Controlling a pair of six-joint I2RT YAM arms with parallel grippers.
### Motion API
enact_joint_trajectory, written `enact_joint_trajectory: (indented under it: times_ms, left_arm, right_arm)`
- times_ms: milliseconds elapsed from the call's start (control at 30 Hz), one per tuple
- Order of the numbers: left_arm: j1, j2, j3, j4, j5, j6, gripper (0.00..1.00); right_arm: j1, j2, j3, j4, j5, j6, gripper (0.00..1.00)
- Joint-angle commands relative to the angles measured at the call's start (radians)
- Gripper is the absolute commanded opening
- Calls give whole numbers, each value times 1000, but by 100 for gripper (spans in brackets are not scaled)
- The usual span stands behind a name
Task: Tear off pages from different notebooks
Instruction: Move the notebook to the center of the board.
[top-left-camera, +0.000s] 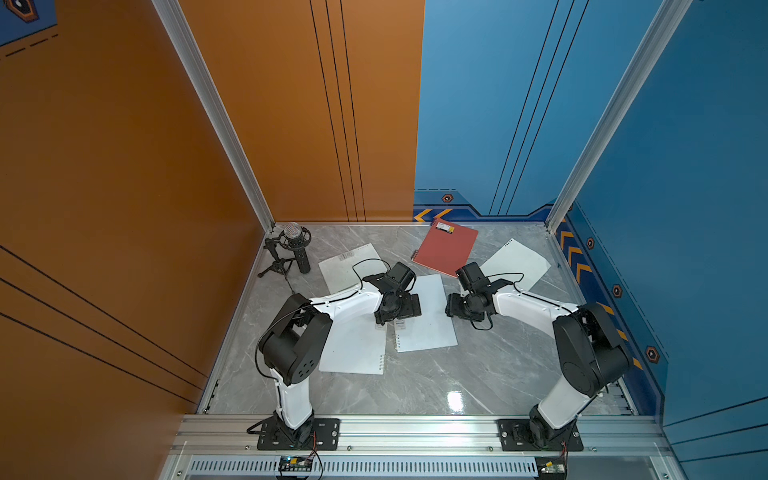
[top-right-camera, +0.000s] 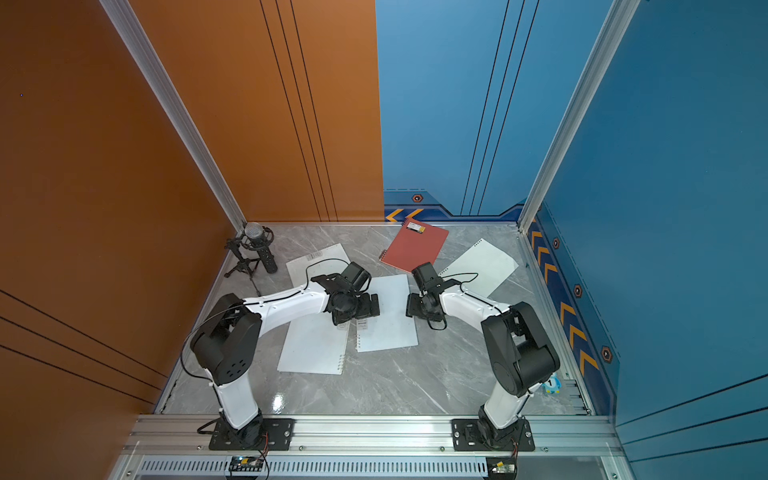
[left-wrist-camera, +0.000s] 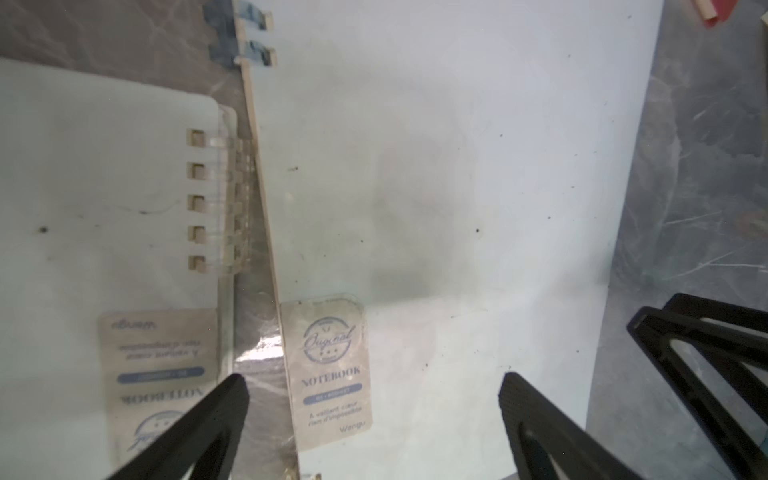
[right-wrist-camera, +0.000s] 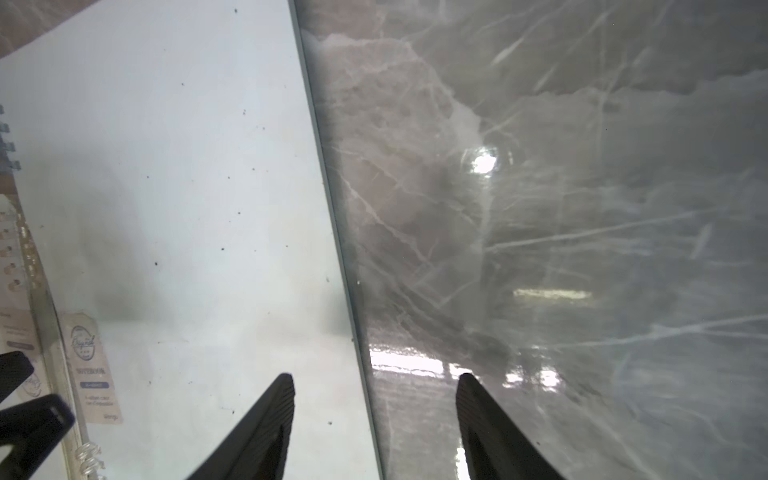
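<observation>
Three frosted white notebooks lie on the marble table: one at the back left (top-left-camera: 347, 266), a large one (top-left-camera: 353, 345) under my left arm, and a middle one (top-left-camera: 428, 320). The red-orange notebook (top-left-camera: 446, 247) lies at the back. A loose white page (top-left-camera: 515, 262) with punched holes lies at the right. My left gripper (left-wrist-camera: 374, 380) is open over the middle notebook's (left-wrist-camera: 457, 166) grey label (left-wrist-camera: 332, 374), near its spine edge. My right gripper (right-wrist-camera: 376, 380) is open, straddling that notebook's (right-wrist-camera: 166, 166) free edge. Neither holds anything.
A microphone on a small tripod (top-left-camera: 293, 249) stands in the back left corner. Orange and blue walls close in the table on three sides, and an aluminium rail (top-left-camera: 415, 428) carries both arm bases at the front. A small blue object (top-right-camera: 552, 384) sits by the right wall.
</observation>
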Motion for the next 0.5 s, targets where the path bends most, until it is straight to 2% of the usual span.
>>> enact_joint_trajectory:
  times_ms: [0, 233, 467]
  left_arm:
    - [3, 41, 36, -18, -20, -1, 97]
    - [-7, 114, 117, -18, 17, 9, 96]
    - [-67, 165, 217, -19, 76, -8, 95]
  right_arm:
    - [8, 39, 33, 7, 4, -20, 65]
    - [11, 78, 24, 42, -47, -31, 63]
    - [-14, -20, -97, 49, -45, -18, 64]
